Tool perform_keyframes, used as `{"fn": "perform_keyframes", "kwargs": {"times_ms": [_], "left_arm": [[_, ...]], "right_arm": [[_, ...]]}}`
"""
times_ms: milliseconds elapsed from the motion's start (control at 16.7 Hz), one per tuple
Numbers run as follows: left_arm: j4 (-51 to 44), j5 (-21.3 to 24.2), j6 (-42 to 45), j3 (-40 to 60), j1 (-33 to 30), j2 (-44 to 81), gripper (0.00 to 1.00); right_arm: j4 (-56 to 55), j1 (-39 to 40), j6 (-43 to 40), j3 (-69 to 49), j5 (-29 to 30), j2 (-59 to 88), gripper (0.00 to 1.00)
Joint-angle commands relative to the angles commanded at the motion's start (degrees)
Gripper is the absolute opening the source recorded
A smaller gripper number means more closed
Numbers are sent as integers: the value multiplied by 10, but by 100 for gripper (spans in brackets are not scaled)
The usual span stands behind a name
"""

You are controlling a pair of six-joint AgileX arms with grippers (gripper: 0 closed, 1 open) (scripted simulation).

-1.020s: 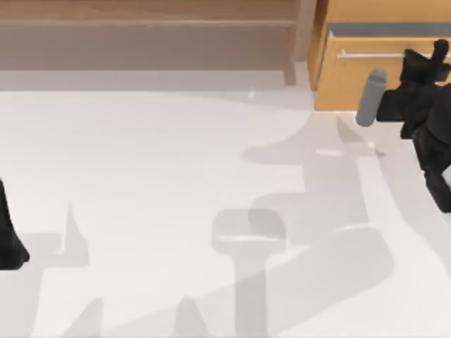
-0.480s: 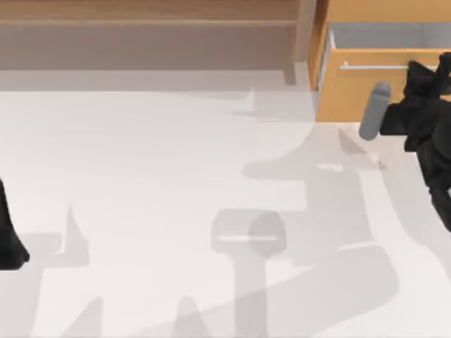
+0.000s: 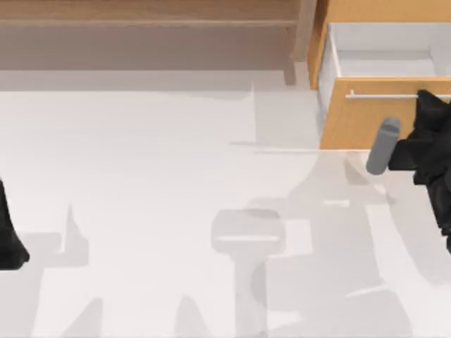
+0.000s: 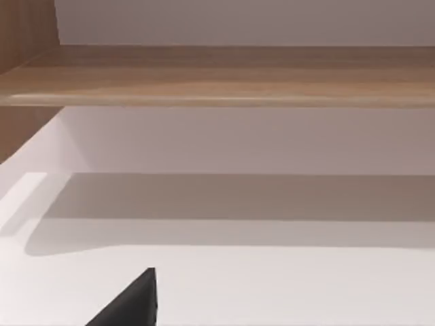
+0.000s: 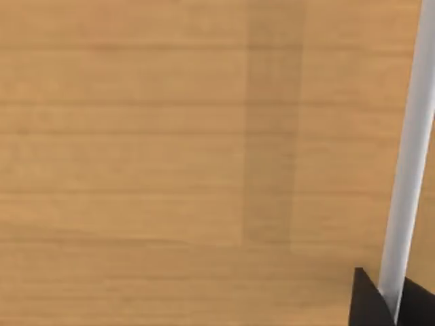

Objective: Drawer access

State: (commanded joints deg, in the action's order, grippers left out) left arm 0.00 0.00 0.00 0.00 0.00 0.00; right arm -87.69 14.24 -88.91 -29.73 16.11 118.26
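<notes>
At the far right corner of the bench, the drawer (image 3: pixel 366 116) stands pulled partway out of its cabinet. You see its light orange-brown wooden front panel facing the bench, and behind that panel the white inner box walls, open to the camera above. A thin silver bar handle (image 3: pixel 384 95) runs level along the upper part of the front panel.

Your right end effector (image 3: pixel 431 105) sits at the right end of that handle, pressed against the drawer front at the bench's right edge. In the right wrist view the handle (image 5: pixel 408 170) passes between two dark fingertips (image 5: pixel 367 302), so the right end effector is clamped on the handle. The rest of that view shows the wood grain of the front panel (image 5: pixel 170 156) very close up.

A darker brown wooden shelf unit (image 3: pixel 155 32) runs along the far edge of the bench, just beside the drawer's cabinet; the left wrist view looks at its shelf board (image 4: pixel 217 75).

The white bench (image 3: pixel 141 176) carries only soft grey shadows.

Your left arm (image 3: pixel 8 236) is parked at the left edge of the bench, well apart from the drawer. You cannot tell whether its end effector is open or closed.
</notes>
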Motion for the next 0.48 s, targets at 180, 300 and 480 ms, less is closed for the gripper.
{"fn": "perform_keyframes", "kwargs": {"times_ms": [180,300,480], "left_arm": [[0,0,0,0,0,0,100],[0,0,0,0,0,0,100],[0,0,0,0,0,0,100]], "right_arm": [[-2,1,0,3,1,-1,0],[-2,0,0,2,0,0,0],[-29,11,0,38,12,-10,0]]}}
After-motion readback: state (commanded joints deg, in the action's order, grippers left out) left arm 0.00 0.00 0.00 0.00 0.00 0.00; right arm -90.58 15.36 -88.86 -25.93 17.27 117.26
